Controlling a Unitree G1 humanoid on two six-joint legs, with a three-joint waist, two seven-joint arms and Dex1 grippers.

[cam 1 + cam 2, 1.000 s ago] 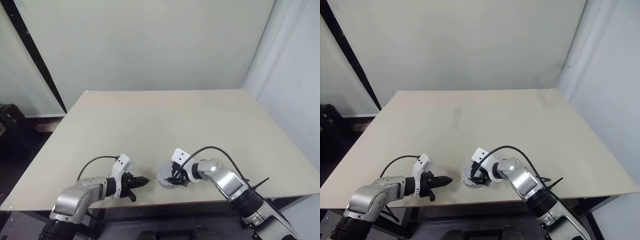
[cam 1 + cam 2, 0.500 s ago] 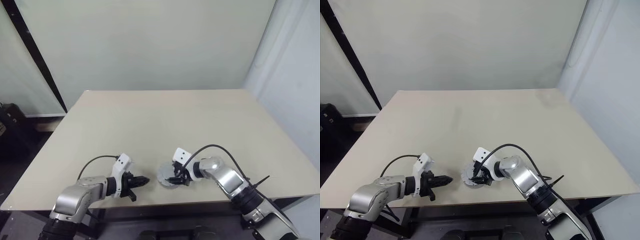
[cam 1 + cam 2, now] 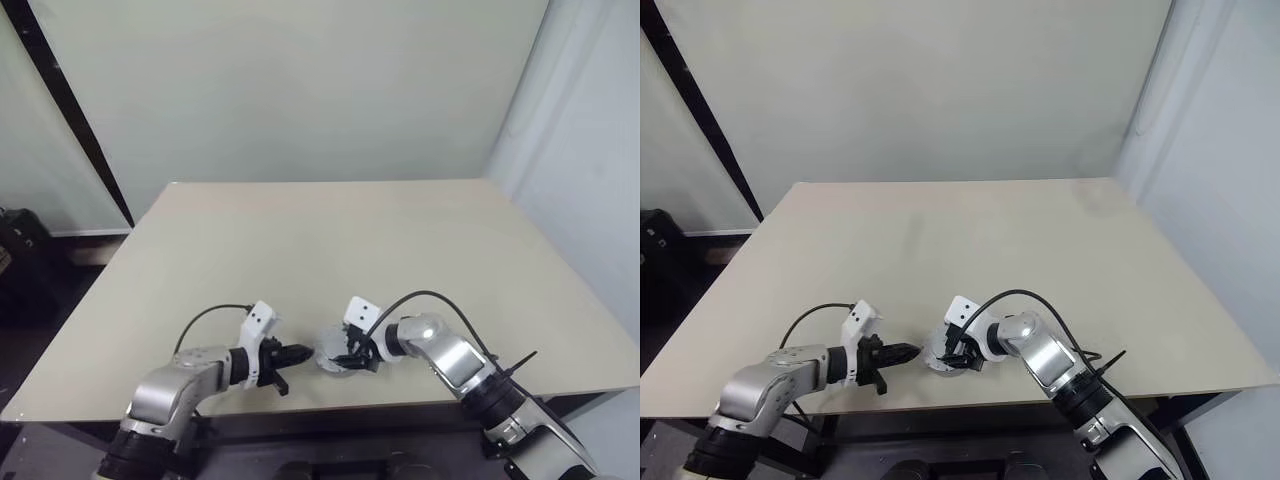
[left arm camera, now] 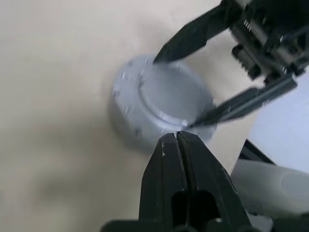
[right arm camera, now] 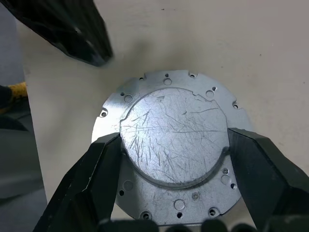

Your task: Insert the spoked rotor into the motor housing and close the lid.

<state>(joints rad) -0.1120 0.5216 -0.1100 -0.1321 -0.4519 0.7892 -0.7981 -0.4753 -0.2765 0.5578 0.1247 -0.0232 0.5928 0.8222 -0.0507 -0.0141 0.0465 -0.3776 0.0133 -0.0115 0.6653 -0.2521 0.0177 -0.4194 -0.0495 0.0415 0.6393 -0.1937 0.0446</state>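
Lid [image 5: 174, 145] lies flat on your table [image 3: 400, 240]: right gripper [image 5: 174, 145] pinches its raised centre; left gripper [image 4: 176, 137], fingers pressed together, sits just beside its rim.

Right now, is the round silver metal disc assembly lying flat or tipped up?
Flat. The scratched silver disc lies face-up on the beige table, the right gripper straddling its raised centre.

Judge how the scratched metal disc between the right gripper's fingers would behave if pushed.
The metal disc looks rigid and probably heavy for its size. Lying flat, it should slide rather than roll. Its notched rim might slip when gripped.
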